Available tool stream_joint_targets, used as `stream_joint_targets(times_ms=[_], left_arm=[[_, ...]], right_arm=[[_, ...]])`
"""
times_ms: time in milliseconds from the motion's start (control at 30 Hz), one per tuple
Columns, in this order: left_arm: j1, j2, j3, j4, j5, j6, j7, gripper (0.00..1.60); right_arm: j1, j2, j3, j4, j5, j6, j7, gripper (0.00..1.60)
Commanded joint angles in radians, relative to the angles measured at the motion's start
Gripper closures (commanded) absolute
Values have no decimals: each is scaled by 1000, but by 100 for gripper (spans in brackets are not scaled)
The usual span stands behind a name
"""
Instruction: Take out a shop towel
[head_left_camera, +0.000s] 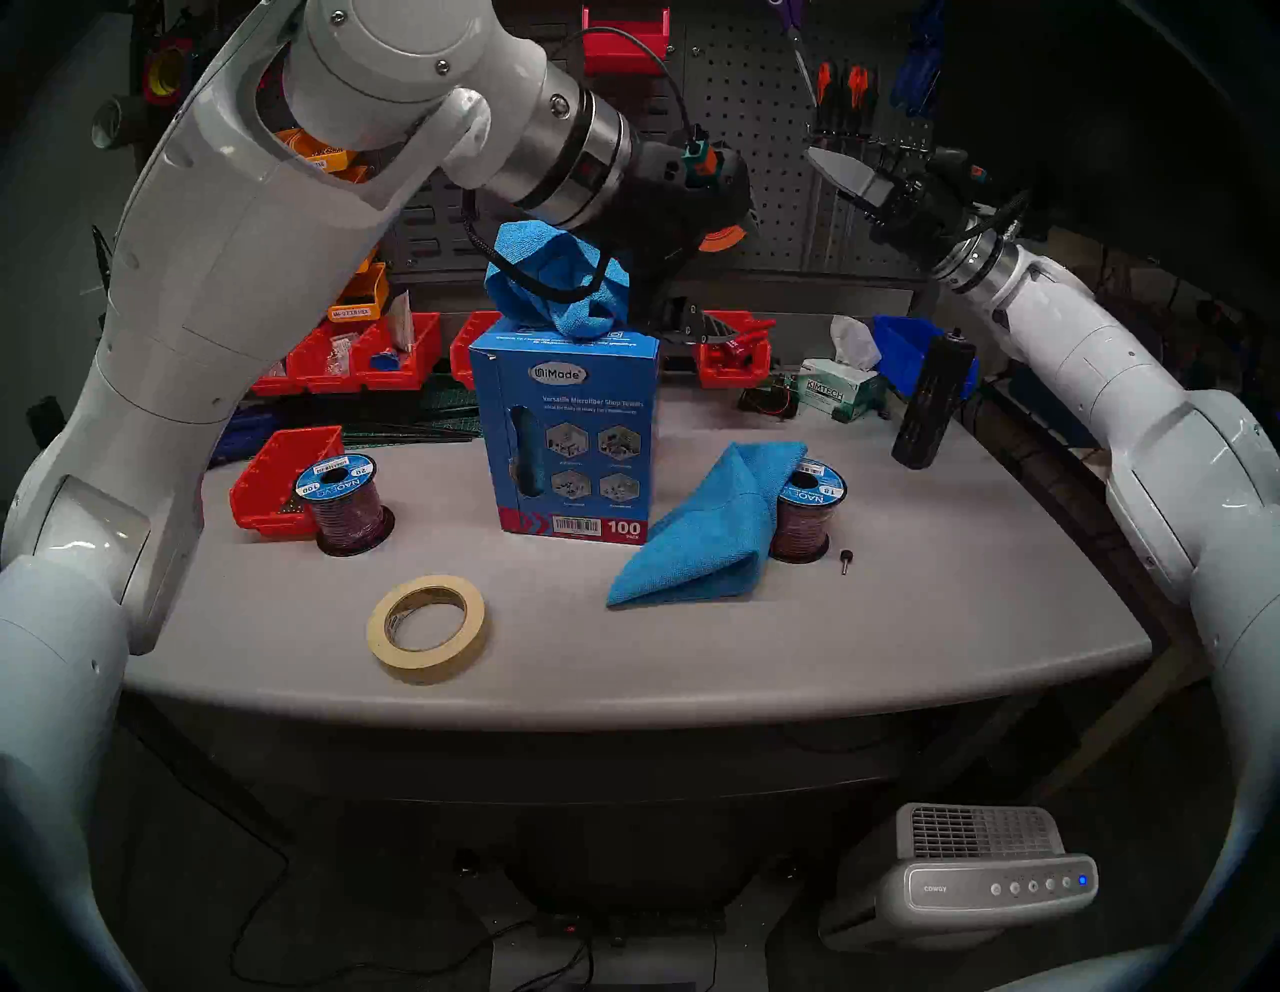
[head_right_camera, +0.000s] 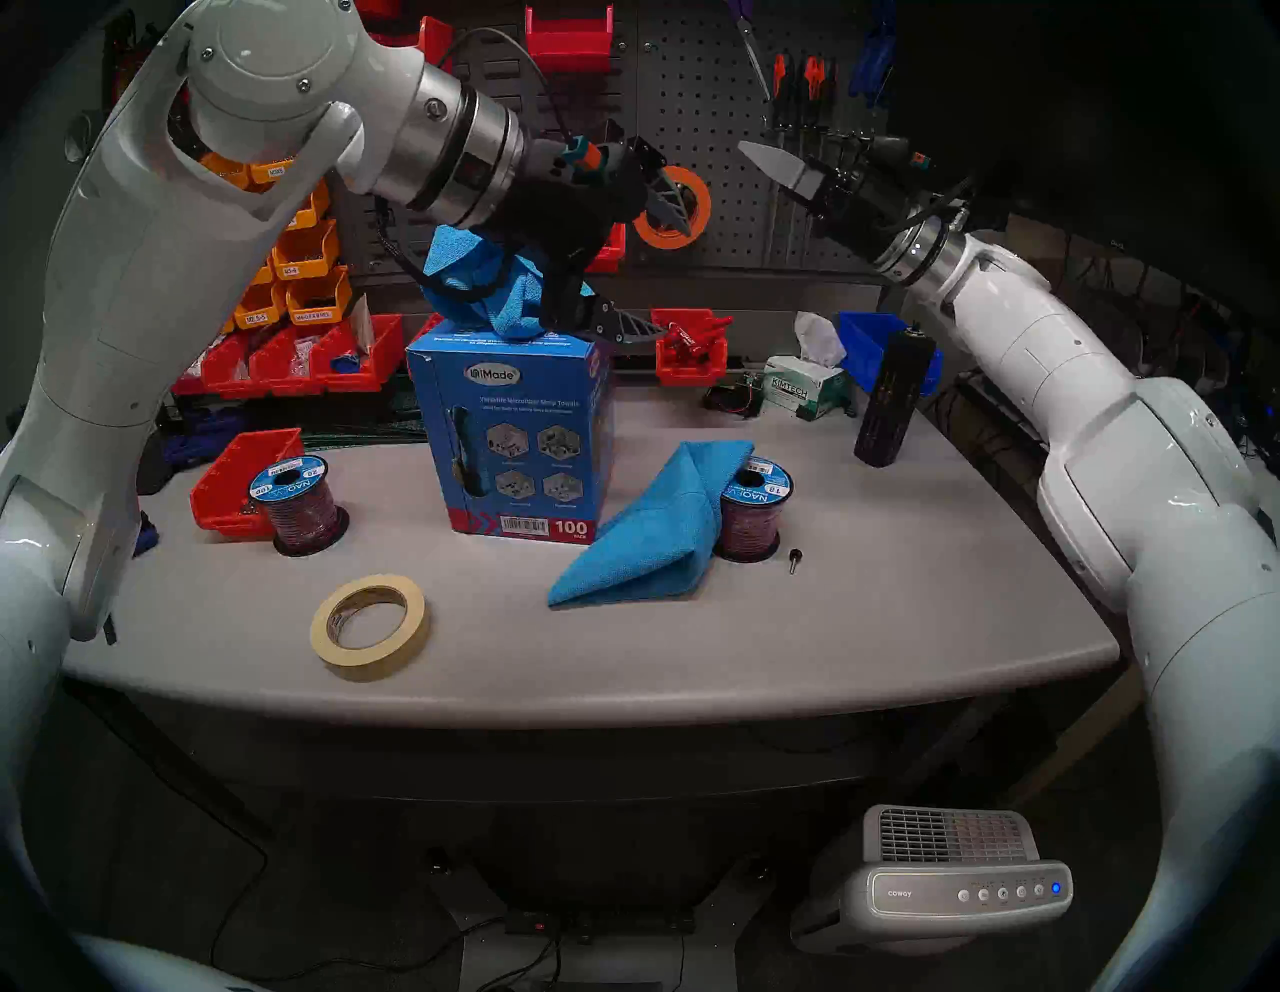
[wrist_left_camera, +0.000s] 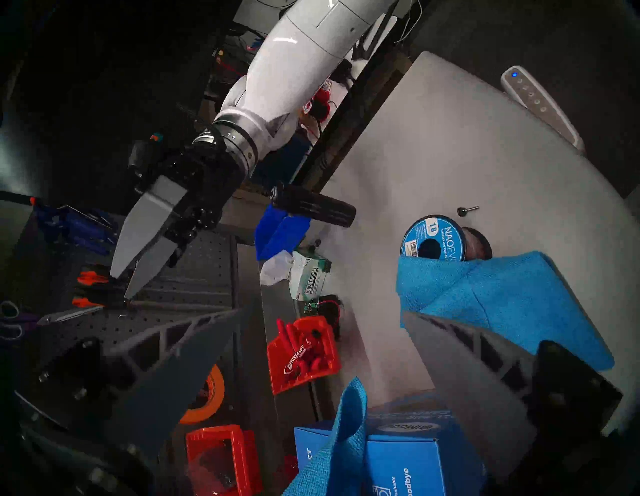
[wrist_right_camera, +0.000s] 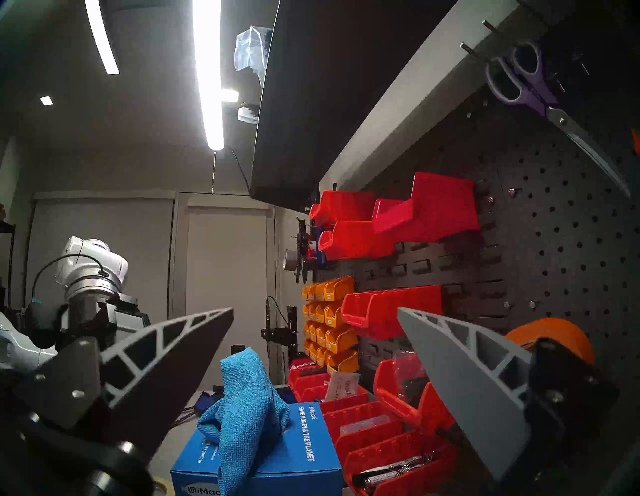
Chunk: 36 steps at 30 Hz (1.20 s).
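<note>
Nearest us in the head view, low and left of centre, we see a roll of masking tape (head_left_camera: 426, 629) lying flat on the grey table (head_left_camera: 900, 623). Behind it, at mid-frame, stands the blue carton (head_left_camera: 575, 443), upright. Right of its base lies 1 shop towel (head_left_camera: 706, 533), folded flat; its long axis runs from lower left up to upper right, where its far end leans on a wire spool (head_left_camera: 807, 509). We see a 2nd towel (head_left_camera: 554, 284) bunched and sticking up from the carton's top.

Our left gripper (head_right_camera: 654, 270) hangs at the carton's top right, jaws spread wide and empty, just beside that bunched towel; whether the lower finger brushes it we cannot tell. Our right gripper (head_left_camera: 838, 172), at upper right before the pegboard (head_left_camera: 748, 104), also gapes, grasping nothing.
</note>
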<state>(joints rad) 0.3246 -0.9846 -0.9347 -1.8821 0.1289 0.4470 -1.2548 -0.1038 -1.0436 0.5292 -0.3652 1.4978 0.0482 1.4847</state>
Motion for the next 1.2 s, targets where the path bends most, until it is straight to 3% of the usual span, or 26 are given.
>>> stream_joint_targets(times_ms=[0, 333, 1167], left_arm=[[43, 72, -72, -29, 27, 40, 74, 0], [122, 146, -164, -87, 72, 109, 176, 0], [358, 209, -312, -208, 147, 316, 390, 0]], right_arm=[[48, -13, 32, -1, 20, -42, -8, 0], [38, -54, 53, 5, 26, -122, -27, 0], [-17, -157, 62, 3, 21, -330, -101, 0]])
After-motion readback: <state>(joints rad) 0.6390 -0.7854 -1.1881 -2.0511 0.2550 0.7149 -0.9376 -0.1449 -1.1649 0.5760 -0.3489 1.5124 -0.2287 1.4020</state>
